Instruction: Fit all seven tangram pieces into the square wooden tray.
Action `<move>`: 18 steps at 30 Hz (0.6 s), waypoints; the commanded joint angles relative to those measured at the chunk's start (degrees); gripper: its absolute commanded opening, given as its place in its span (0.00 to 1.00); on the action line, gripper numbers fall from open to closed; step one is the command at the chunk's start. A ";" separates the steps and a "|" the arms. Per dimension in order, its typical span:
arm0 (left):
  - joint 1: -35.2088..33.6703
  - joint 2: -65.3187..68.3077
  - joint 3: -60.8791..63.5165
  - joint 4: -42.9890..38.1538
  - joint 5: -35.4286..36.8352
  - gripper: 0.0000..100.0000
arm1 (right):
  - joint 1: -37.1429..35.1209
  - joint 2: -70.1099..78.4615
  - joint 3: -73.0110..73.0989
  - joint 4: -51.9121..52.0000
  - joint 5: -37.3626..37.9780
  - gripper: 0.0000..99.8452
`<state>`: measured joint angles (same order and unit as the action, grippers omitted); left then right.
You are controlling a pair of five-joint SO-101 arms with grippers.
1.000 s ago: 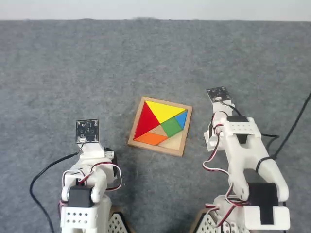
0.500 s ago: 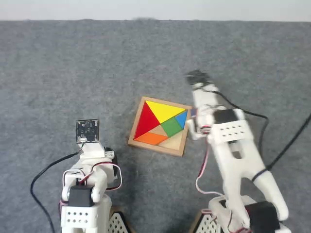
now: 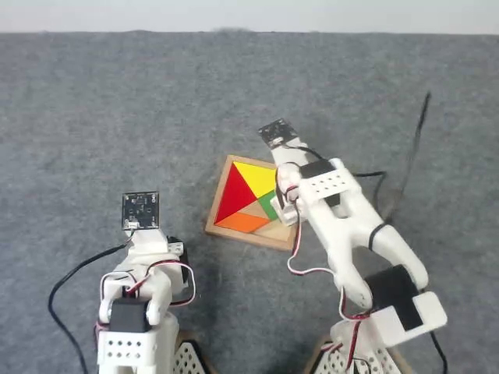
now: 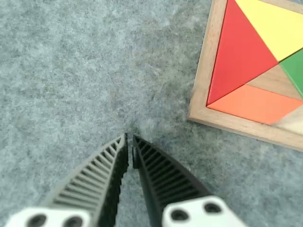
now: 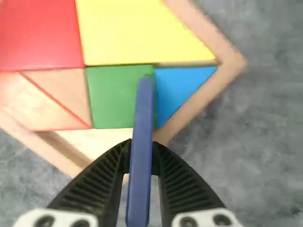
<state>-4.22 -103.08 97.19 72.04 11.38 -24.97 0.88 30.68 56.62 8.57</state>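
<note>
last piece over the tray, on edge, not yet laid

high view: the tray sits near the middle of the tabletop, turned corner-on to the arms. the red triangle and yellow triangle are seated in it. the right arm reaches over the tray's far right corner, with the right pincer above the pieces there. a pale bare slot shows along the tray's near rim. the left arm is parked by the tabletop's near edge, well apart from the tray.

left wrist view: the left pincer has its tips together on nothing, low over bare tabletop. the tray's rim lies ahead of it and off to one side, with the orange piece against that rim.

right wrist view: the right pincer is clamped on the dark blue piece. the piece stands on edge, its long axis running straight out along the pincer's line. its far end hangs over the seam between the green square and the light blue triangle. the bare slot lies between the green square and the tray's rim, back toward the pincer and to one side of the piece.

judgement: the right arm is the nearer one. the piece likely needs drawing back over the slot, turning to match it and laying flat.
</note>
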 commanded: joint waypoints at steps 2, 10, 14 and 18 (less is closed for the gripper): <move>-0.35 -1.14 -0.75 0.26 -0.88 0.01 | -2.07 -1.10 -3.52 -0.75 -0.79 0.01; -0.35 -1.14 -0.75 0.26 -0.88 0.01 | -2.68 -1.10 -3.60 -0.66 -0.62 0.14; -0.35 -1.14 -0.75 0.26 -0.88 0.01 | -2.86 -1.10 -4.75 -0.66 -0.70 0.14; -0.35 -1.14 -0.75 0.26 -0.88 0.01 | -6.37 -1.19 -6.07 0.57 -0.70 0.14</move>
<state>-4.22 -103.08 97.19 72.04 11.38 -28.48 0.88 28.48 56.62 8.57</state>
